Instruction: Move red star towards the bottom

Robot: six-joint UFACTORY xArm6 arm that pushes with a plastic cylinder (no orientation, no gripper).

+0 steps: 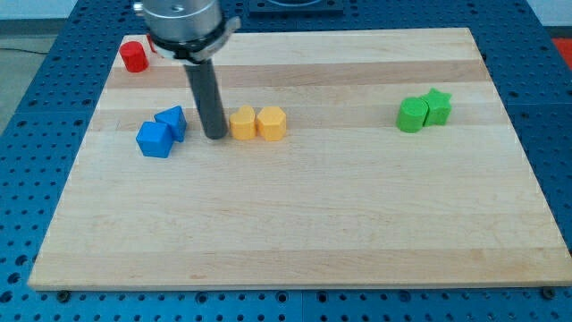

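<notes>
A red block sits at the board's top left corner; its shape looks rounded and I cannot make out a star. A sliver of a second red block shows just right of it, mostly hidden behind the arm's body. My tip rests on the board well below the red blocks. It stands between the blue pair and the yellow pair, close against the left yellow block.
Two blue blocks touch each other left of the tip. A second yellow block touches the first. A green block and a green star sit together at the right. The wooden board lies on a blue perforated table.
</notes>
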